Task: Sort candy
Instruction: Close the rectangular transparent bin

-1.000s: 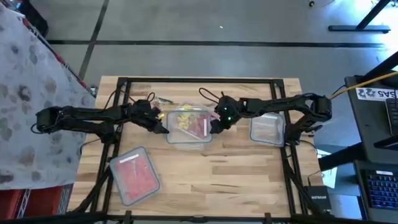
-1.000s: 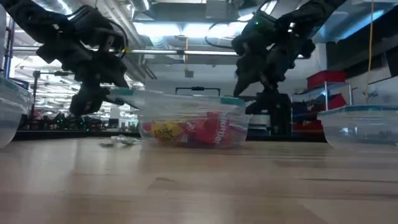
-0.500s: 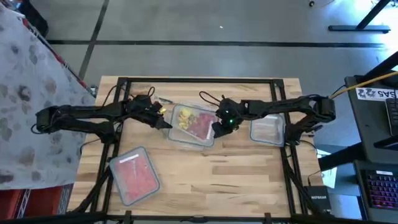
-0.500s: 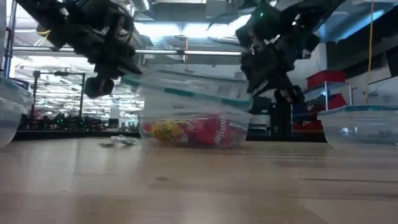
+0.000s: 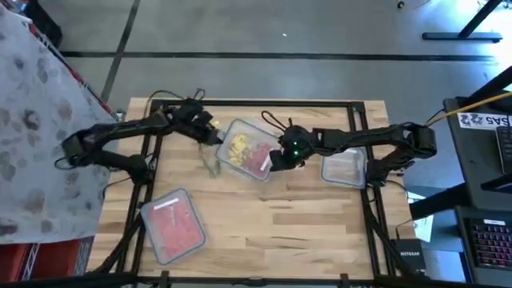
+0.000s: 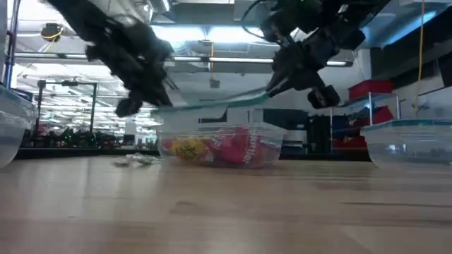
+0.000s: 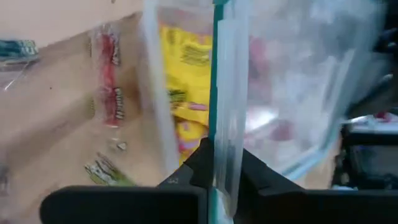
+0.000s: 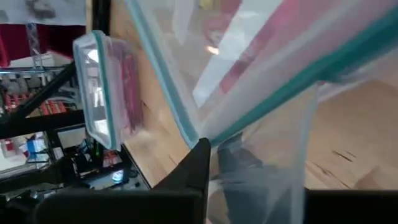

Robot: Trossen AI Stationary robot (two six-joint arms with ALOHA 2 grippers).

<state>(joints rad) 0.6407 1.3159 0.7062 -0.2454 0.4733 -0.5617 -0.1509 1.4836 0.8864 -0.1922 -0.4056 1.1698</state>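
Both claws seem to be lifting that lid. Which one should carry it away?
Probably the left gripper: it pinches the lid and has loose wrapped candies beside it, whereas another container crowds the right gripper.

My grippers hold the lid (image 6: 212, 106) over the candy (image 5: 246, 154), barring entry from above; near table (image 5: 304, 224) lies open.

One camera looks straight down on the whole pale wooden bench (image 5: 264, 216). Another sits at bench-top height, facing level across it into the room. Each wrist camera rides close against the clear plastic lid with a teal rim (image 7: 221, 106), which the overhead and low views also share.
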